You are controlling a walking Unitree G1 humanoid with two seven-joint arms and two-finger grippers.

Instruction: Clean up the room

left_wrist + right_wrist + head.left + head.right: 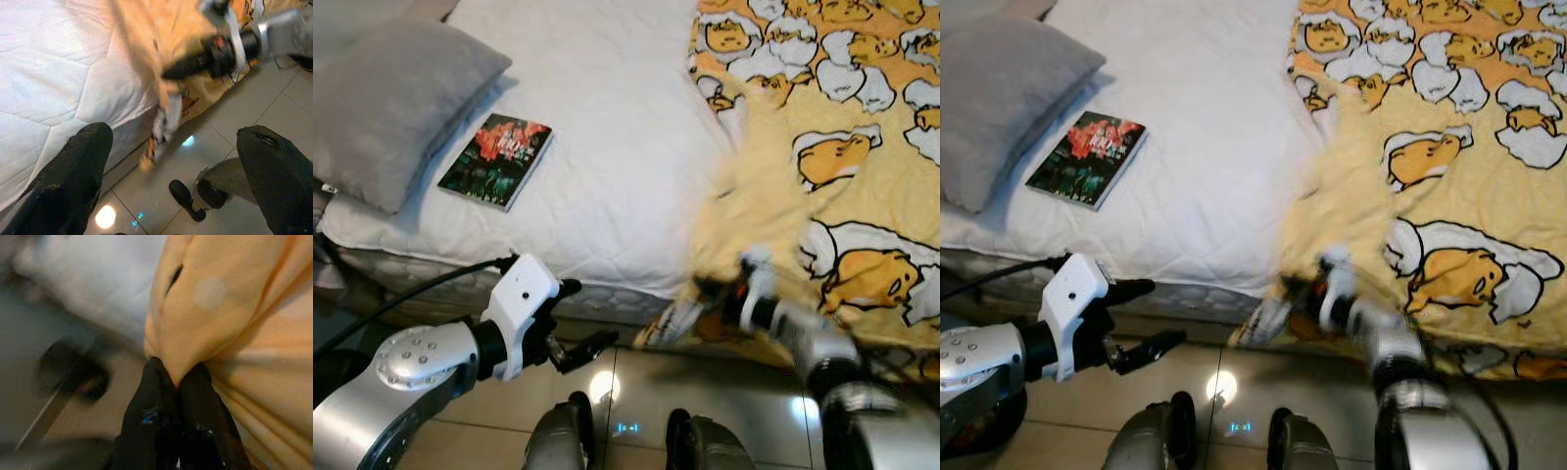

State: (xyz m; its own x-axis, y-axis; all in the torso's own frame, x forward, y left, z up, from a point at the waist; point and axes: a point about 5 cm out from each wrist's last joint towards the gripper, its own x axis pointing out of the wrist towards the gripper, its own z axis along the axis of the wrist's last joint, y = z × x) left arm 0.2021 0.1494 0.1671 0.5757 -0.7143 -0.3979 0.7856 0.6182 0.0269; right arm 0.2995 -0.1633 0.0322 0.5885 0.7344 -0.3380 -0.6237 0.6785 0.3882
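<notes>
Right now the right tool (pixel 177 377) pinches the yellow blanket's (pixel 773 196) edge; left tool (pixel 579 318) gapes wide.

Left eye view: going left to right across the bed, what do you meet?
Grey pillow → book → bare white mattress cover → yellow cartoon blanket, whose near edge the right gripper pinches in its jaws.
</notes>
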